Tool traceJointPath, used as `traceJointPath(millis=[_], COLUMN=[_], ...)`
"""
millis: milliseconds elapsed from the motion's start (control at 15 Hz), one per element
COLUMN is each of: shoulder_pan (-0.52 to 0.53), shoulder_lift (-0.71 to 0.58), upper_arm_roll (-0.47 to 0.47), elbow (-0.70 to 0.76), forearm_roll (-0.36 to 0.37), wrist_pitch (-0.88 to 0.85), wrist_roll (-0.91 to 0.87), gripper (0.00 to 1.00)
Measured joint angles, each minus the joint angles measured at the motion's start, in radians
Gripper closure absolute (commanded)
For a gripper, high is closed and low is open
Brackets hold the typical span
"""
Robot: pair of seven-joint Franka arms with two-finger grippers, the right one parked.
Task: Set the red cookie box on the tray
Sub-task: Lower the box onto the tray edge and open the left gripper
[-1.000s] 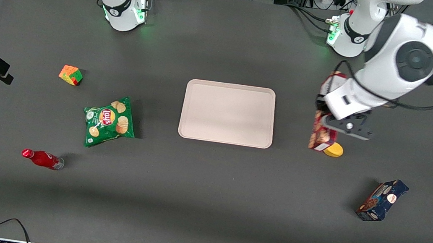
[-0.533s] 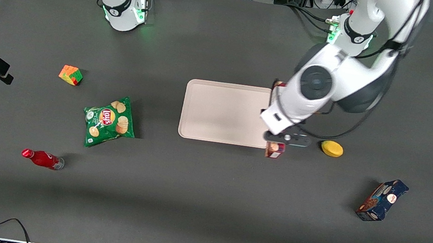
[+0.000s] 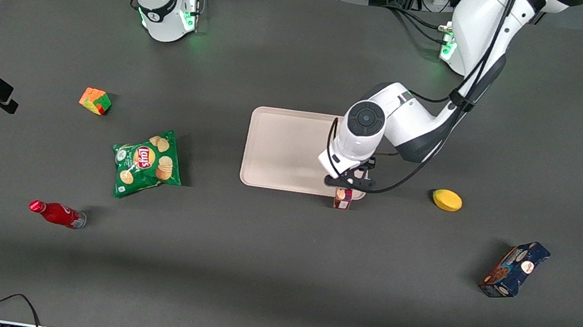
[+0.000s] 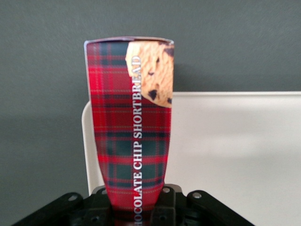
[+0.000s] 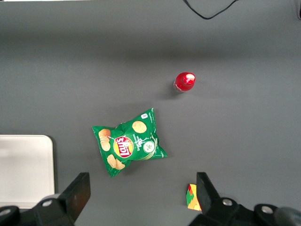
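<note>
Chip bag [image 3: 147, 163], cube [image 3: 95, 100], bottle [image 3: 57, 214]

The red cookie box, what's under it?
Held in the shut pincer, the red cookie box hangs over the tray corner and dark table. What lies directly beneath stays covered.

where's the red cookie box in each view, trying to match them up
Front view: red cookie box hangs from the claw at the tray's corner nearest the camera, toward the working arm's end.
Left wrist view: red cookie box held in the claw, over the tray's corner.
Right wrist view: not in it.
Shared landmark: the tray.
</note>
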Motion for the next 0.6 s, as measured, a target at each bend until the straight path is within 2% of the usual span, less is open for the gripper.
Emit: traceJointPath(millis=[267,600], shoulder_pan=[0.002,0.002], shoulder_lift=[-0.001,-0.018], upper_arm_roll=[0.001,-0.003], elbow=[-0.077,-0.097], forearm_roll=[0.000,0.000], wrist_pitch=[0.068,0.017], wrist_roll=[-0.003,-0.012], gripper=[0.92,0.91])
